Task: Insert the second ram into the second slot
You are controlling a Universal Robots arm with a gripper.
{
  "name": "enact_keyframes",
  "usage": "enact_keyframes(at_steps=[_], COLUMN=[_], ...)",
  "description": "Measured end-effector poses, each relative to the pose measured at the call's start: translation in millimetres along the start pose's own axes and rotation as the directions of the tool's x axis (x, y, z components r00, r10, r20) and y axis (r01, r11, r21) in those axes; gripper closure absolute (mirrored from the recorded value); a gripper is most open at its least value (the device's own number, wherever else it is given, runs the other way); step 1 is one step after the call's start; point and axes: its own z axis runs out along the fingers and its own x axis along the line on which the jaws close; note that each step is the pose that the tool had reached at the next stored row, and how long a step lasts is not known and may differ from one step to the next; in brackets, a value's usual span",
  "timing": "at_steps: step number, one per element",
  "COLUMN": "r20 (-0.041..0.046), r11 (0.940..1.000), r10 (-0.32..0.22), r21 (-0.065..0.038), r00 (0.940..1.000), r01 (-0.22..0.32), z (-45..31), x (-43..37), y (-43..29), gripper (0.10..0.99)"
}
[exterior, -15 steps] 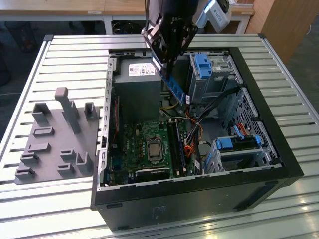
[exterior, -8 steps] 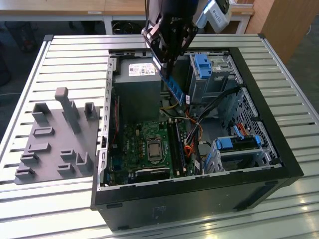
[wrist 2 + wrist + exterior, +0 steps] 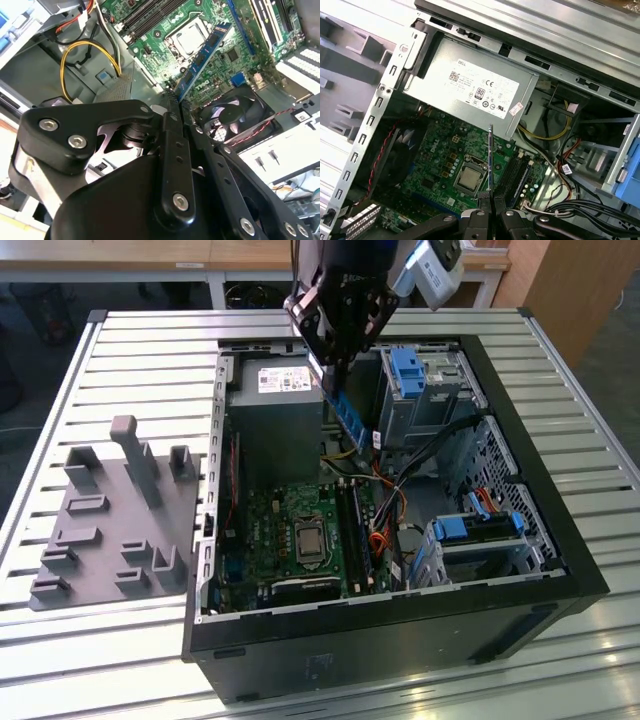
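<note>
Gripper, upper centre of exterior view, is clenched on the second ram; stick hangs tilted above mobo, not inserted yet.

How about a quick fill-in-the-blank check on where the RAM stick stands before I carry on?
1. The gripper is ____ on the second ram.
2. The second ram hangs ____ the motherboard, not yet seated in a slot.
3. The second ram's board is ____ in colour.

Missing words: shut; above; blue.
</note>
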Motion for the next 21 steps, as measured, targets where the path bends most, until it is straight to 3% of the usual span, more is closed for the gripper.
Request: enact_keyframes(at_steps=[11, 18, 21], r20=[0.0016, 0.0109, 0.0111], r11=[0.9966, 0.9956, 0.9955], r10=[0.082, 0.093, 0.095], r21=[-0.006, -0.003, -0.003], r00=[0.9966, 0.9956, 0.9955], r01=[-0.082, -0.093, -0.095], z=[0.4, 1.0, 1.1], x=[0.0, -0.1, -0.1], y=[0.0, -0.1, 0.0], gripper=[0.949, 0.949, 0.949])
